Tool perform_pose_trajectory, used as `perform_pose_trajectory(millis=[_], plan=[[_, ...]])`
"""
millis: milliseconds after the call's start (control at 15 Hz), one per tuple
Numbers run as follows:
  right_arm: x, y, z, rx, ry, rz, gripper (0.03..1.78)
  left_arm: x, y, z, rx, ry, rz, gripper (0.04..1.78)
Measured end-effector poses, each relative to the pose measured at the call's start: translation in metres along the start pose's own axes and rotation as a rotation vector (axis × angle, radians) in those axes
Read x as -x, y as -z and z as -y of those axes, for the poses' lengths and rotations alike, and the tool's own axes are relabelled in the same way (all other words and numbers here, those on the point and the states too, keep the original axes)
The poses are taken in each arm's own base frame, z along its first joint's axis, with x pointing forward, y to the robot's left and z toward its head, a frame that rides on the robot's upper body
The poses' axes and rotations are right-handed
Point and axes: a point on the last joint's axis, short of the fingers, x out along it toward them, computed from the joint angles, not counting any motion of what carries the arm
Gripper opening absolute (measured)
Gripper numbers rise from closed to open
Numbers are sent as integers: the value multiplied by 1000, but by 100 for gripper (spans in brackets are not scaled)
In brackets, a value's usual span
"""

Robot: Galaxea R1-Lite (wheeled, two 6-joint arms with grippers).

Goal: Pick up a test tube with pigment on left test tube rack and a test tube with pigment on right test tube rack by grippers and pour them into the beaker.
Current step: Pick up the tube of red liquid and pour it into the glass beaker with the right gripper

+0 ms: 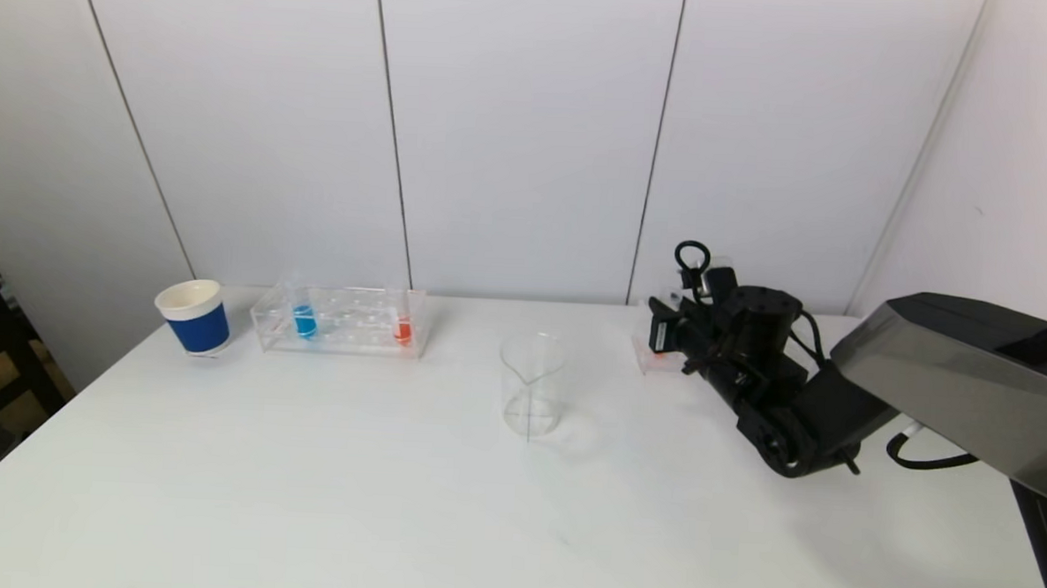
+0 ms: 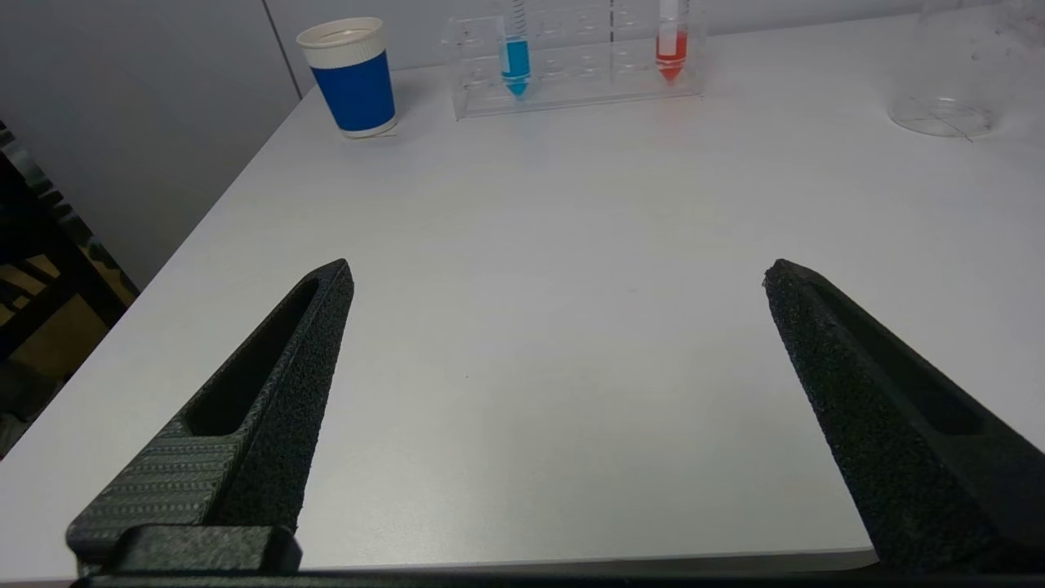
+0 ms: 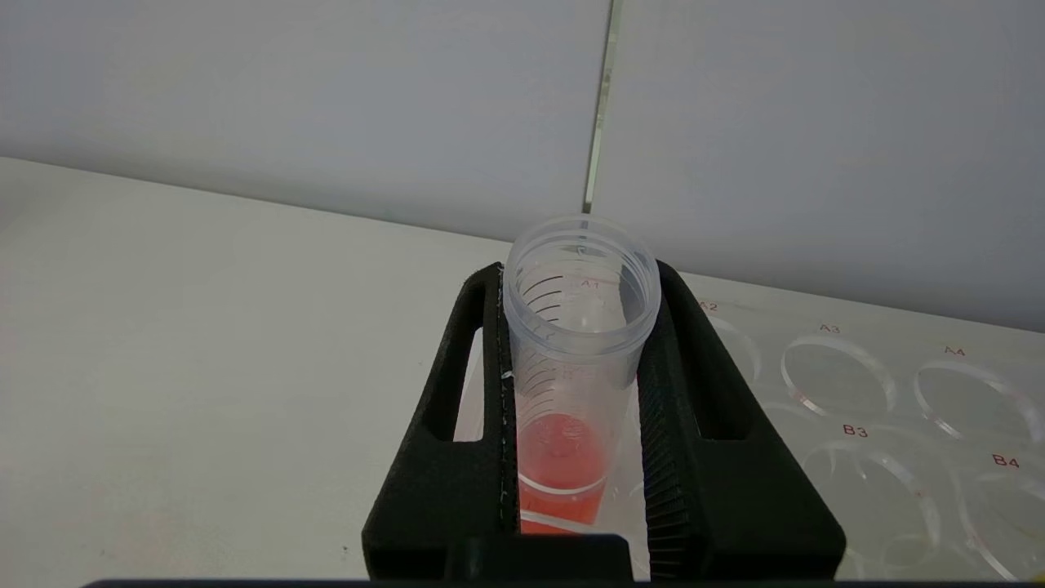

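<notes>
White wall panels stand behind a white table (image 1: 303,496). On its far left sits a blue paper cup with a white rim (image 1: 193,317), and just beside it a clear acrylic test tube rack (image 1: 341,320) holds 2 upright tubes, a clear test tube of blue pigment (image 1: 304,320) and a clear test tube of red-orange pigment (image 1: 404,328), at opposite ends of the rack. An empty clear glass beaker (image 1: 533,385) stands near the table's middle, between the two racks.

At the far right, a second clear acrylic rack with labelled holes (image 3: 898,408) is mostly hidden behind the arm in the head view. The right gripper (image 3: 571,359) has its black fingers (image 3: 702,425) clamped on either side of an open clear plastic tube with red pigment at its bottom (image 3: 571,384), which stands upright at the rack's end holes.

The left gripper (image 2: 555,278) hovers over bare table on the near left side, its 2 black fingers (image 2: 286,384) spread wide and holding nothing.
</notes>
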Motion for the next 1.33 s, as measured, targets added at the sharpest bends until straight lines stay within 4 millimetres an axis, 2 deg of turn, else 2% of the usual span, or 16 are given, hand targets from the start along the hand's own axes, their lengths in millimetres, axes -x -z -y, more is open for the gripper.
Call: perform_pose_trajectory(millis=[733, 1333], plan=[[1, -7, 1, 0, 1, 9, 48, 0, 0, 0, 0, 0, 0, 176], [3, -27, 4, -1, 6, 30, 48, 0, 0, 0, 0, 0, 0, 176]])
